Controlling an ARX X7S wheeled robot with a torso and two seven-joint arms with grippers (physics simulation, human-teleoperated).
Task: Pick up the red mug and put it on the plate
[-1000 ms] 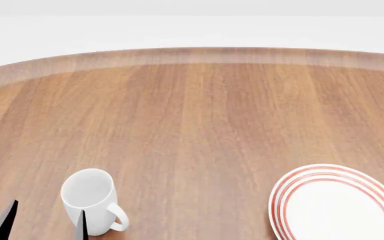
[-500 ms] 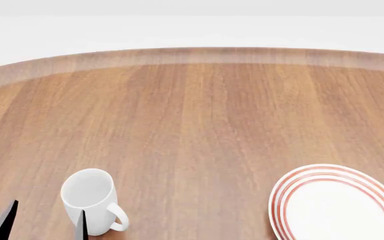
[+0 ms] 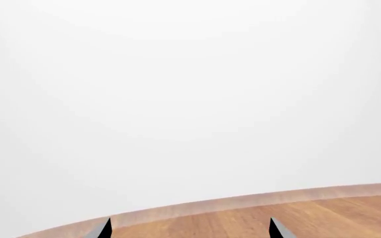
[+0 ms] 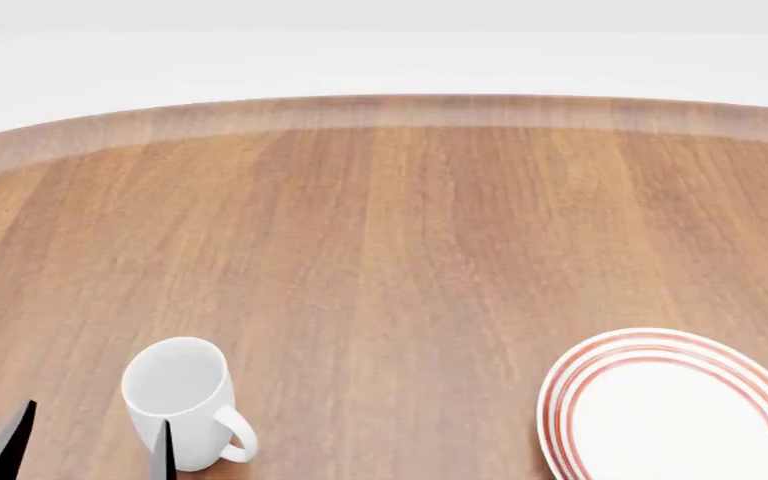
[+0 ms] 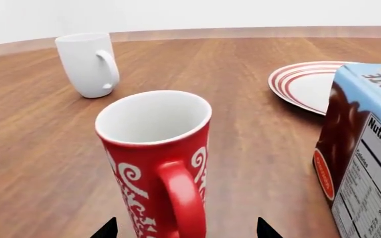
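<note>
Approach step, by my reading: right gripper (image 5: 185,229) — tips apart, empty — faces the red mug (image 5: 156,163) at lower centre of its wrist view. Plate (image 5: 307,85) sits upper right. Next: advance, then close around it.

Head camera high, angled down over a round wooden table (image 4: 398,250), left wrist camera low, facing the far table edge and blank wall, right wrist camera close behind the red mug (image 5: 160,163), sharing white mug (image 5: 88,64) and the plate (image 5: 309,84) with the head view.
</note>
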